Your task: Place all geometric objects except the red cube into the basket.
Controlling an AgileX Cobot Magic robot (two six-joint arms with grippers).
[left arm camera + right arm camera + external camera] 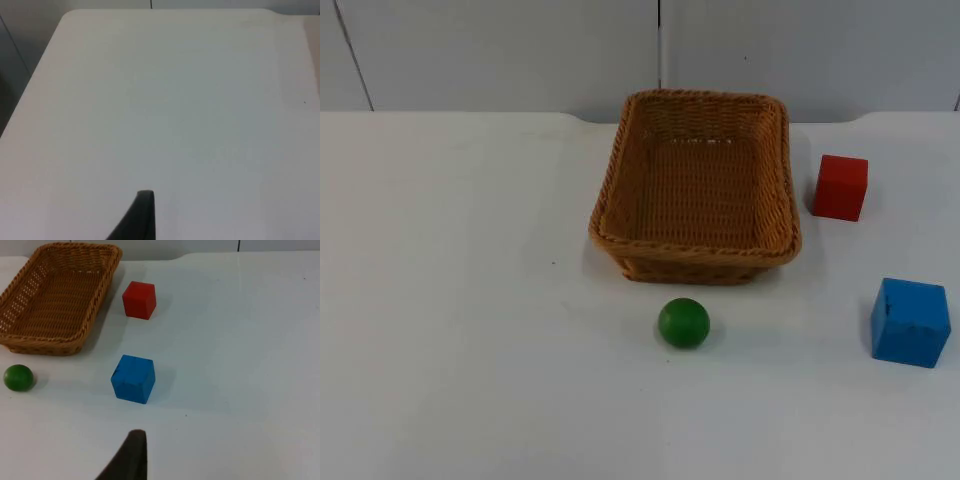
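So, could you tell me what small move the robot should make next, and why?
Probably lower the right gripper toward the blue cube, the nearest piece ahead of it. The basket holds nothing, the green ball also waits outside, and the red cube stays.

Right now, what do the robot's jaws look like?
The left gripper, over the bare white table, shows a plain black tip, curved and narrowing to a blunt end. The right gripper, near the blue cube, looks the same: dark black, with no markings I can see.
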